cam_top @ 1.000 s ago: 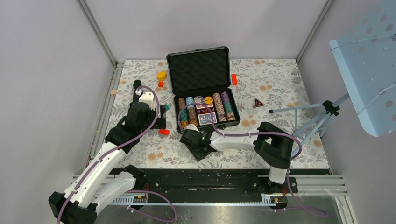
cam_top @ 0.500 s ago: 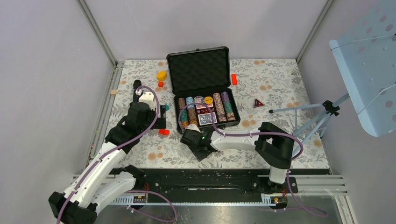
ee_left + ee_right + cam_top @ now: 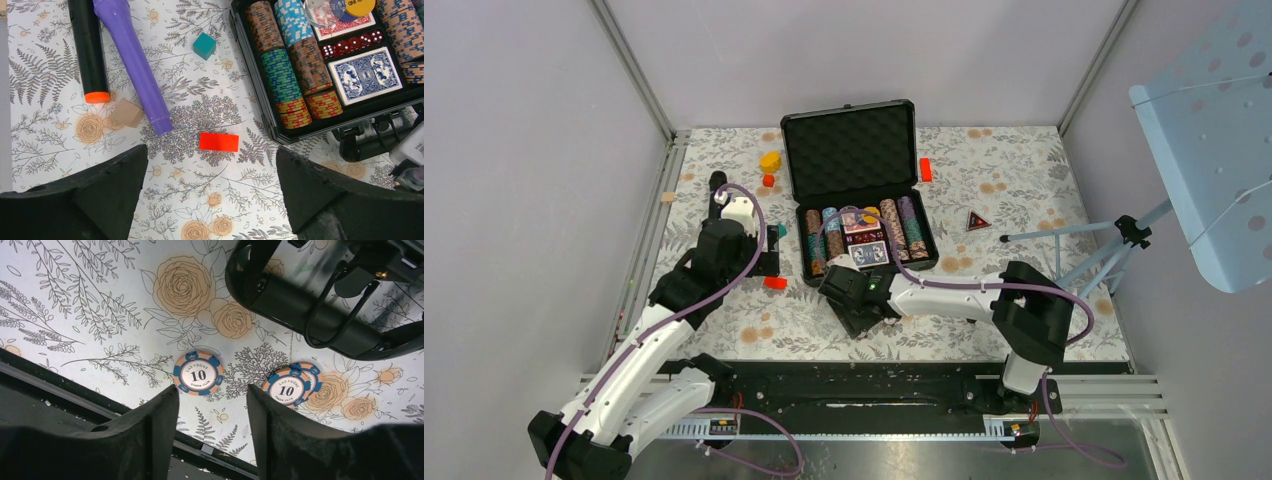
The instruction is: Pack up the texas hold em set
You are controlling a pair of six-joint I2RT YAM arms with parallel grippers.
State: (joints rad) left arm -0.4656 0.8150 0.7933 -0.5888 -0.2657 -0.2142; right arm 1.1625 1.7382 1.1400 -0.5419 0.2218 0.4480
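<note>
**Top view:** The texas hold em set's black case [image 3: 849,150] lies open at 12 o'clock on the flowered counter [image 3: 1024,200], with chip rows [image 3: 894,228] and card deck [image 3: 867,255] bedded in its tray. The left tool [image 3: 767,268] hangs at 9 o'clock of the tray. The right tool [image 3: 862,318] sits at 6 o'clock, low over the counter and hiding whatever lies beneath it.

**Left wrist view:** The left tool's jaws are spread to their widest and hold nothing, with a red block [image 3: 219,141] just ahead at 12 o'clock. A teal block [image 3: 204,45] lies further off at 12 o'clock and a purple cylinder [image 3: 132,60] at 11 o'clock, both outside the case.

**Right wrist view:** The right tool's jaws are about half parted and empty. A loose "10" chip [image 3: 198,373] lies flat at 12 o'clock, just beyond the gap. A second pile [image 3: 287,388], apparently two chips, lies at 2 o'clock, below what looks like the case's handle [image 3: 280,300].

The chips look hard, smooth, thin and light. Lying flat they offer only the rim, so a pinch across the edge seems the surest hold, and slipping is likely. The loaded case is probably heavy, and its lid is best pushed shut from the far rim
</note>
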